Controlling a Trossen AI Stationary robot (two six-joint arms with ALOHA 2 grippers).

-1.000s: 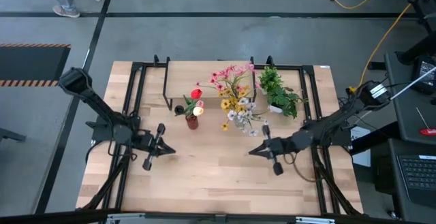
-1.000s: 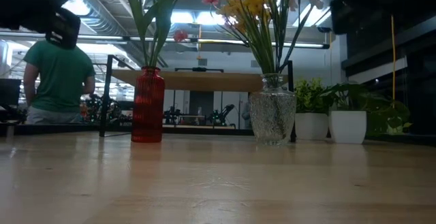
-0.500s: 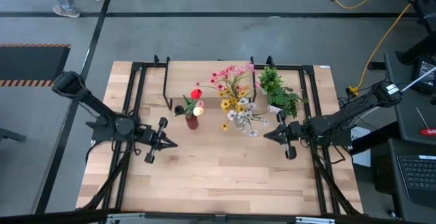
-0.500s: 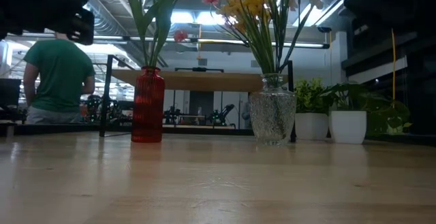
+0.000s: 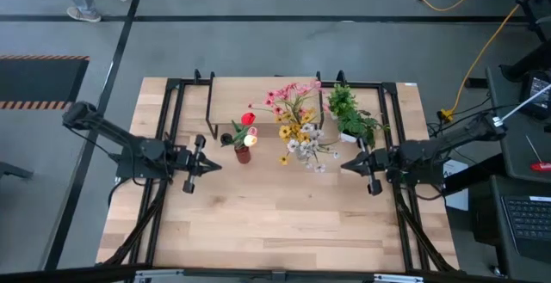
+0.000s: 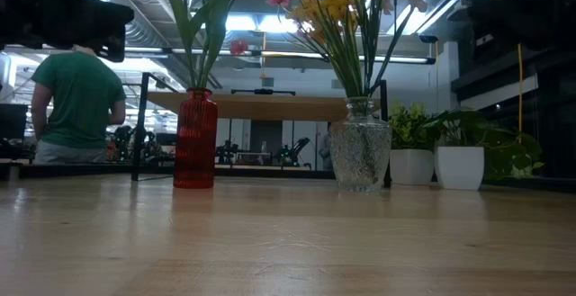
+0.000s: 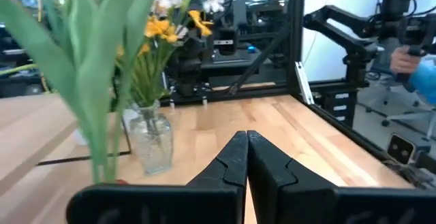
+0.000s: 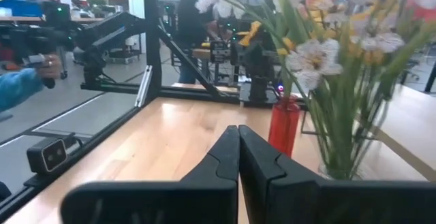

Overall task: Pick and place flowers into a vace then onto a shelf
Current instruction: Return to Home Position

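Flowers (image 5: 300, 128): two bunches, each in a vase standing on the table (image 5: 258, 223), in front of the shelf.
Red vase (image 6: 195, 139): ribbed with a narrow neck. It holds a red bloom, a pale yellow one and long, broad green leaves.
Clear vase (image 6: 360, 156): just beside the red one, toward the right arm. It holds a fuller bunch of pink, yellow and white blooms on thin green stems that spread wide.
Shelf (image 6: 270, 107): a light-wood board on black legs, behind both vases.
Plant (image 5: 353, 115): leafy, in a white pot, near the clear vase.
Left gripper (image 5: 212, 164): fingers pressed together, holding nothing. It is over the table, near the red vase but apart from it.
Right gripper (image 5: 345, 165): fingers together and empty, near the clear vase, not touching it.
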